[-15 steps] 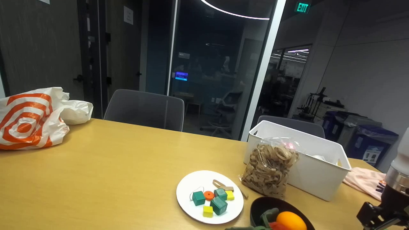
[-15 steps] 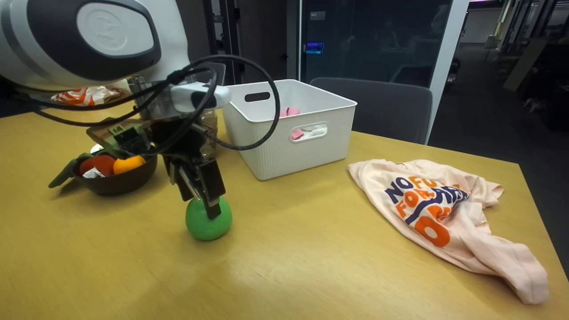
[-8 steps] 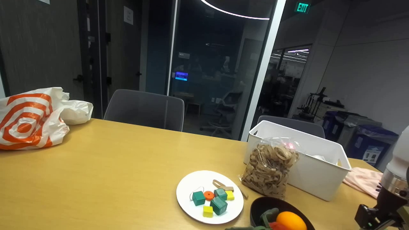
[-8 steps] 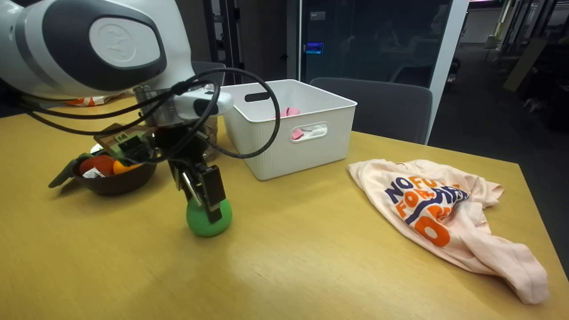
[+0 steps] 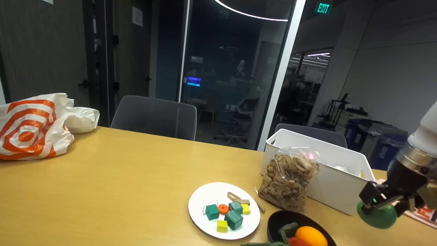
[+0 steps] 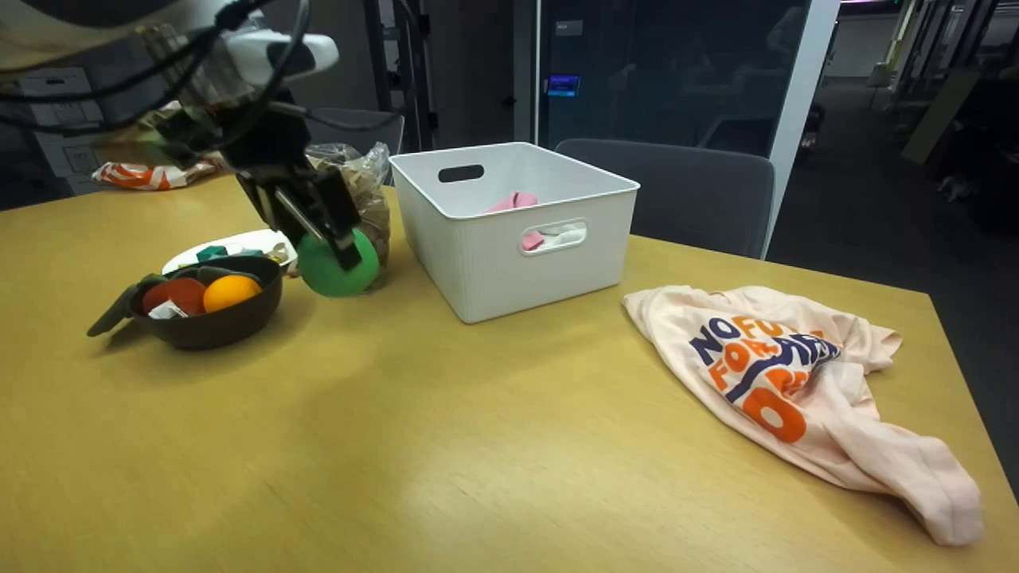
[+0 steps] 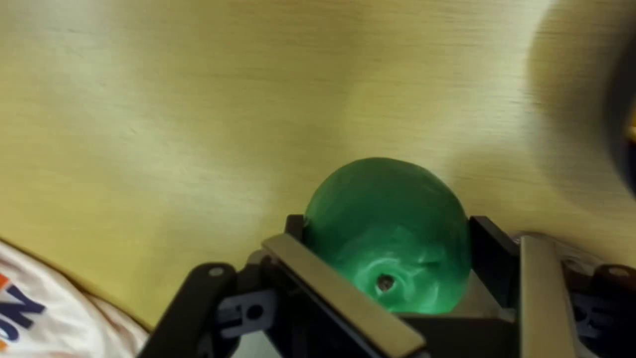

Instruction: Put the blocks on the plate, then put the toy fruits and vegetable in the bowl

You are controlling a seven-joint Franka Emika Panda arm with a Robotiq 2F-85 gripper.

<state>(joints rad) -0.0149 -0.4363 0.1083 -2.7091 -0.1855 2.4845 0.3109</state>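
Note:
My gripper (image 7: 385, 231) is shut on the green toy fruit (image 7: 382, 209), one finger against each side. In an exterior view the green fruit (image 6: 334, 270) hangs above the table beside the dark bowl (image 6: 211, 328). An orange toy fruit (image 6: 231, 293) and a red piece (image 6: 179, 294) lie inside that bowl. A longish green piece (image 6: 119, 309) sticks out over its rim. On the white plate (image 5: 202, 196) rest several blocks, among them a teal block (image 5: 212, 212), a yellow block (image 5: 222, 226) and an orange ring piece (image 5: 223, 209).
A clear bag of brown strips (image 5: 288, 182) stands behind the bowl, against the white box (image 6: 549, 267). A pink printed cloth (image 6: 764, 398) is spread near the table's edge. Far off sits a white and orange shopping bag (image 5: 30, 133). Brown loops (image 5: 235, 197) lie on the plate.
My gripper has closed on the green fruit and lifted it off the table. Both have moved up and toward the bowl. The plate and bowl contents stay as they were.

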